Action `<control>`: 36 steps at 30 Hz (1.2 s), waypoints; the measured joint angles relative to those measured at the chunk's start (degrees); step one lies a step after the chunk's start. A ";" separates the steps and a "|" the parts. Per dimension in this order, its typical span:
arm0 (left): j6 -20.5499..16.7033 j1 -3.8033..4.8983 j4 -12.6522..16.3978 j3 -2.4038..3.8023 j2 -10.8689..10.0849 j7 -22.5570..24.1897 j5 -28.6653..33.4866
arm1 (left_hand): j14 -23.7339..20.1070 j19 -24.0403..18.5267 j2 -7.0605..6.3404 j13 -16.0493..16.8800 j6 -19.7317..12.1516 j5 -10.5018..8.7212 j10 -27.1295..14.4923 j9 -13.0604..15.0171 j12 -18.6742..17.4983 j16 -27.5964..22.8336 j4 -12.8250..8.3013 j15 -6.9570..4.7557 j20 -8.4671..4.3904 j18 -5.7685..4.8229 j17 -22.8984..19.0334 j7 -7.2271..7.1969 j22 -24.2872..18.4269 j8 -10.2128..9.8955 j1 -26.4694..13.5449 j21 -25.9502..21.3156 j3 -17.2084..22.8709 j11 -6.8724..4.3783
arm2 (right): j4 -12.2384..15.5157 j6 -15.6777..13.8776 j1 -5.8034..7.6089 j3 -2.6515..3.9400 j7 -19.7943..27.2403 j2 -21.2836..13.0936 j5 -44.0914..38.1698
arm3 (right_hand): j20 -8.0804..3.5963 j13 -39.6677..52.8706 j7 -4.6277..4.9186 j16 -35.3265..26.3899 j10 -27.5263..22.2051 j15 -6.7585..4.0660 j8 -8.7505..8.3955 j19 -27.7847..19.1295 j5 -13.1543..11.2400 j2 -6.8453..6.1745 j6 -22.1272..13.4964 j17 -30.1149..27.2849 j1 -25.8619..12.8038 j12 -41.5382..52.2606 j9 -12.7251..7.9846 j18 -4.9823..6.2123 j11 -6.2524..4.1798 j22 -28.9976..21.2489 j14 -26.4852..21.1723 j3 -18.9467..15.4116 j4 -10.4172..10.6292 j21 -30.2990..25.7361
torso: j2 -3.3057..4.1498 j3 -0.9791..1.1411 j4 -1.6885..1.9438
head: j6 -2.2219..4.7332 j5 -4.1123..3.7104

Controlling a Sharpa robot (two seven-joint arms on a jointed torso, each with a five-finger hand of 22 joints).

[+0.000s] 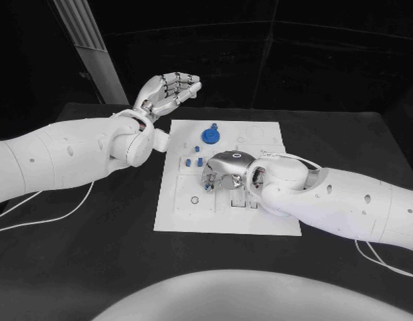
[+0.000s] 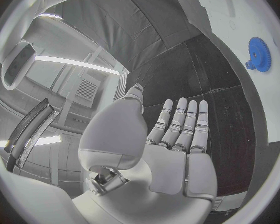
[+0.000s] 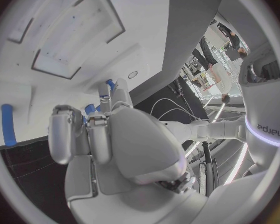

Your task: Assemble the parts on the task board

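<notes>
Blue gear (image 1: 211, 136) flat on task board (image 1: 264, 221)

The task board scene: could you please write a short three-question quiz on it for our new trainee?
1. True or false: the left hand holds a blue part.
2. Which hand is over the task board? A. left B. right C. both
3. Fill in: the blue gear lies near the board's ____ edge, far or near as seen from the robot.

Key: 1 false, it is raised off the board with nothing in it; 2 B; 3 far.
</notes>
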 measured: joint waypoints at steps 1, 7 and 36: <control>0.00 0.00 0.00 0.00 0.00 0.00 0.00 | 0.00 0.00 0.00 0.00 0.00 0.00 0.00 0.00 0.00 0.00 0.00 0.00 0.00 0.00 0.00 0.00 0.00 0.00 0.00 0.00 0.00 0.00 | 0.00 0.03 0.00 0.00 -0.03 0.01 -0.01 | 0.00 0.00 0.10 0.00 -0.46 0.11 -0.36 0.00 0.00 0.41 -0.52 0.01 -0.41 -0.24 -0.07 0.00 0.37 0.00 -0.11 0.00 0.00 -0.39 | 0.00 -0.01 0.00 | 0.00 0.00; 0.02 0.00 0.00 0.00 0.01 0.00 0.00 | 0.00 0.00 0.00 0.00 0.00 0.00 0.00 0.00 0.00 0.00 0.00 0.00 0.00 0.00 -0.05 0.00 0.01 0.00 0.00 0.00 0.00 0.00 | -0.01 0.26 0.00 0.00 -0.27 0.01 -0.03 | 0.40 0.02 0.34 -0.01 -3.12 0.72 -1.60 0.00 0.00 1.48 -2.03 0.00 -1.48 -0.39 -0.12 0.00 0.78 0.00 -0.11 -0.66 -0.01 -1.68 | 0.01 -0.01 0.01 | 0.00 0.04; 0.25 -0.03 -0.22 0.00 0.06 0.00 0.00 | 0.00 0.00 0.22 0.02 0.00 0.00 0.00 0.01 0.00 -0.01 0.00 0.00 0.00 0.00 -0.12 0.00 -0.05 0.00 0.23 0.00 0.00 0.00 | 7.82 -12.81 0.54 -0.04 -0.84 -7.69 1.06 | 2.02 0.53 2.87 -0.70 -10.21 2.28 -4.47 -0.83 0.00 -4.55 -6.52 0.00 -13.40 1.58 0.23 1.81 2.82 0.00 -0.03 -1.25 -0.16 -7.20 | -0.14 -0.05 -0.08 | 0.00 -0.14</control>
